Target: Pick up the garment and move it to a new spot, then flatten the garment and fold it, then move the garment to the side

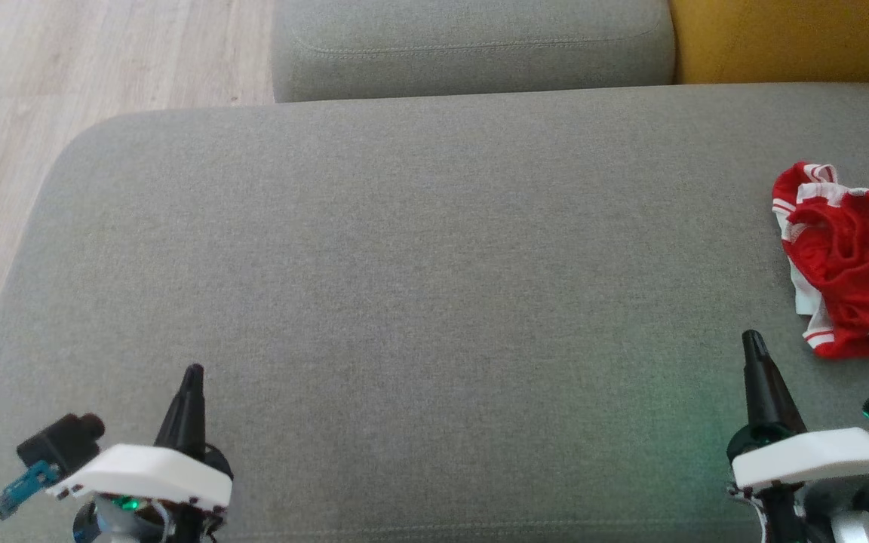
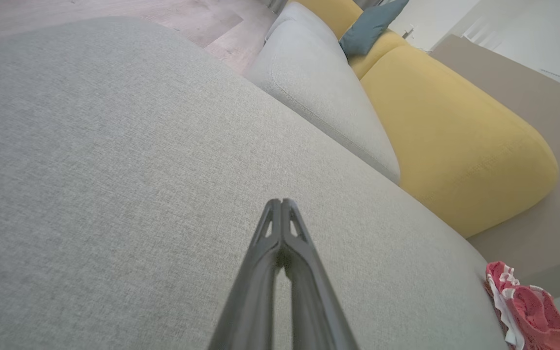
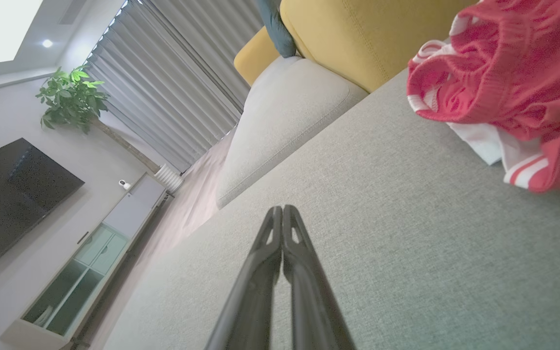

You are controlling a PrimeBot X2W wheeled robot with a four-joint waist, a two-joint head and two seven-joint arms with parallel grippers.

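Grey fabric sofa seat (image 1: 404, 286), crumpled red garment (image 1: 853, 264) (white-trimmed) lying near its right edge

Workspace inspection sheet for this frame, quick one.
Surface: grey cushion, flat and smooth.
Job's things: red-and-white garment, crumpled near the cushion's right edge, untouched.
Clutter: nothing seen.
Grippers: left gripper and right gripper both shut, holding nothing, at the cushion's near edge; the right one is nearer the garment.
Cables: short blue lead by the left wrist camera.
Surroundings: second grey cushion, yellow sofa, blue pillow, wood floor, TV, plant.
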